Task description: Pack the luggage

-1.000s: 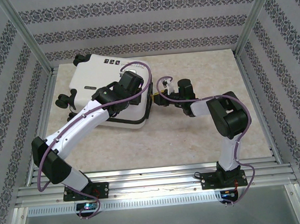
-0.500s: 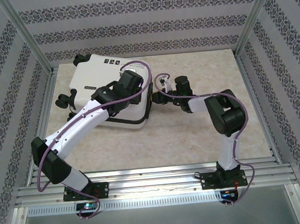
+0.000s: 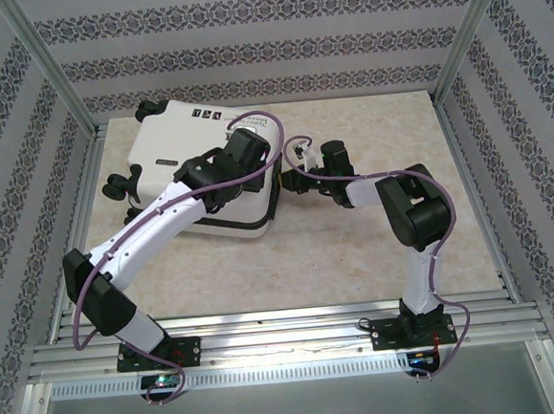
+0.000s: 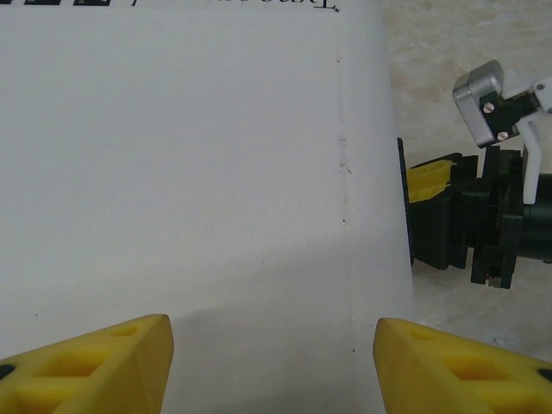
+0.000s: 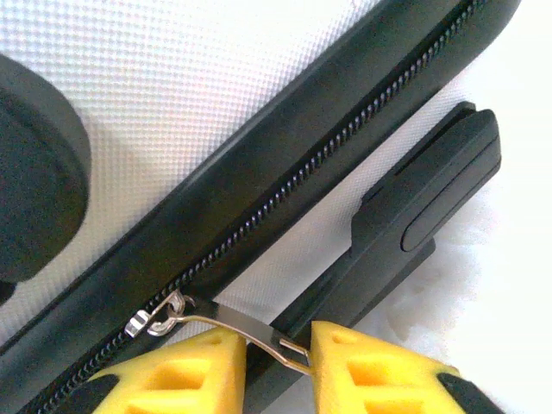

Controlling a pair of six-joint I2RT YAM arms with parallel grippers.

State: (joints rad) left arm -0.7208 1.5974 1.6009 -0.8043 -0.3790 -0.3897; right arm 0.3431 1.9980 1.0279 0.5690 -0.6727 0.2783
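No legible txt; tiny logo marks [image 3: 207, 116] on luggage [image 3: 181, 143] top, unreadable

Left gripper [image 4: 274, 366] hangs over the white luggage [image 4: 190, 155], fingers spread; right gripper [image 4: 429, 178] touches its edge, ahead-right.

Wallpaper all round: the back wall [image 3: 265, 50] runs across the top of the frame in pale bands with dark floral stripes. The same pattern slants down the left wall [image 3: 7, 190] and the right wall [image 3: 541, 148]. Silver posts [image 3: 50, 71] lean in from the upper left and upper right corners. Centre frame sits the desk [image 3: 357, 249], beige and marbled, evenly lit, with soft shadows only. Across the lower frame, ribbed aluminium rails [image 3: 287, 336] span its near edge from left to right. Below them comes a pale dotted strip [image 3: 290, 372], then a plain grey panel [image 3: 293, 407] along the bottom edge.
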